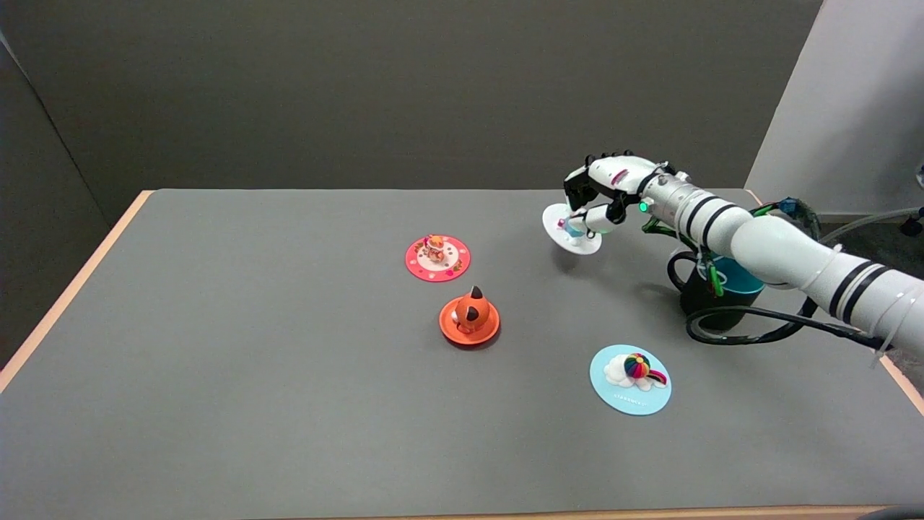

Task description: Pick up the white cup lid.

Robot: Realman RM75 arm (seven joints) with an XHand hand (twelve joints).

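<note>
The white cup lid [567,230] is a round white disc with a small coloured figure on top. It hangs tilted above the grey table [253,361] at the right rear, with its shadow on the table below it. My right hand [605,191] holds it from the side, fingers curled around the figure at its middle. The white arm reaches in from the lower right.
A pink lid [437,258] with a small figure lies mid-table. An orange lid [469,319] with a fox-like figure sits in front of it. A light blue lid [630,379] with a rainbow lies nearer right. A dark cup with a teal inside [722,289] stands under my arm, black cables around it.
</note>
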